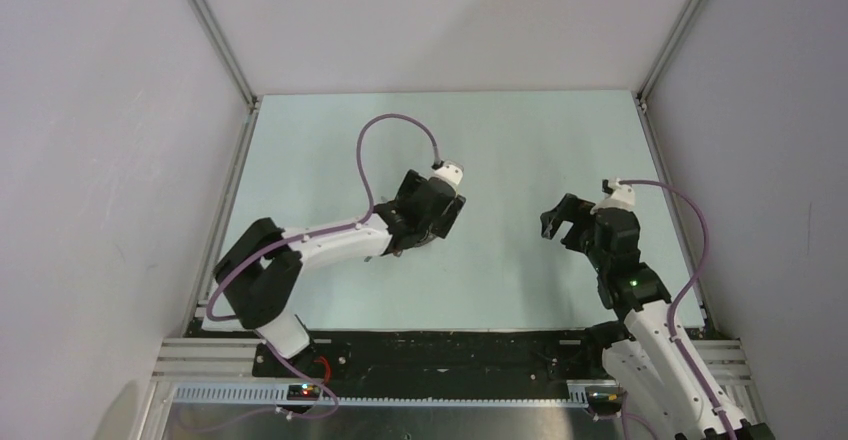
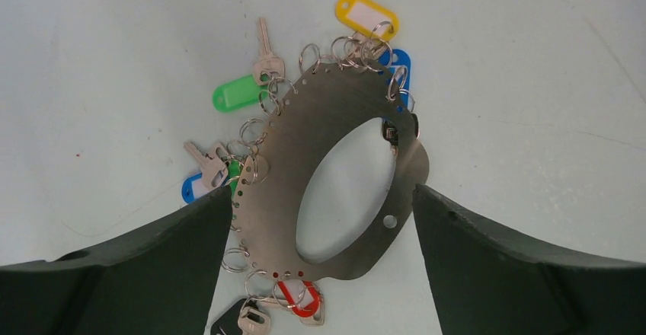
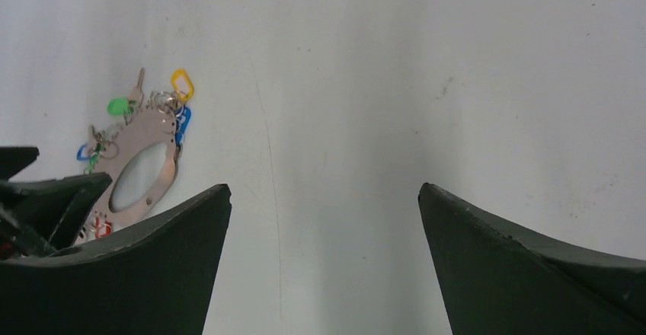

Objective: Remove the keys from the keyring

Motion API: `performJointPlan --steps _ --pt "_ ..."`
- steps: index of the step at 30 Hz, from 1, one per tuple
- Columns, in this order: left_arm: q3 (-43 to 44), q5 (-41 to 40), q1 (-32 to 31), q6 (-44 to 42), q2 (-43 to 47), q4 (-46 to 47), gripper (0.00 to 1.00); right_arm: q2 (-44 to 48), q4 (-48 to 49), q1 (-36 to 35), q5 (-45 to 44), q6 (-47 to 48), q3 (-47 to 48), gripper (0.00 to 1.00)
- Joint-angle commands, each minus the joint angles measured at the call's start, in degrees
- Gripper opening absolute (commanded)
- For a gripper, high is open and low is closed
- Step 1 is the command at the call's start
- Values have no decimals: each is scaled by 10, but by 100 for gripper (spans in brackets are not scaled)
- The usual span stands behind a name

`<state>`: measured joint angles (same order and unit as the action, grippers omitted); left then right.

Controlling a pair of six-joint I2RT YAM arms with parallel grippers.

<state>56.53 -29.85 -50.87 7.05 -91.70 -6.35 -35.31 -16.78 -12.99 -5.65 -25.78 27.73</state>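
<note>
The keyring is a flat grey metal plate with an oval hole, lying on the table. The keys hang from small split rings round its edge: a silver key by a green tag, a yellow tag, a blue tag, a red tag, and a key with a blue tag. My left gripper is open and hovers over the ring, one finger on each side. In the top view it hides the ring. My right gripper is open and empty, well to the right of the ring.
The pale table is enclosed by grey walls and an aluminium frame. A black-headed key lies at the ring's near edge. The left gripper's fingers show at the left of the right wrist view.
</note>
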Motion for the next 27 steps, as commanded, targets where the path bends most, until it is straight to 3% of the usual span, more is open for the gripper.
performJointPlan --steps 1,4,15,27 --pt "52 25 32 -8 -28 -62 93 -7 19 -15 -19 22 29 100" --pt "71 92 65 1 -49 -79 93 -9 20 -18 -17 22 29 100" --pt "91 208 149 20 -98 -121 93 -41 43 -36 15 27 41 100" --pt "114 237 162 23 -168 -146 90 -153 60 -126 -19 17 96 100"
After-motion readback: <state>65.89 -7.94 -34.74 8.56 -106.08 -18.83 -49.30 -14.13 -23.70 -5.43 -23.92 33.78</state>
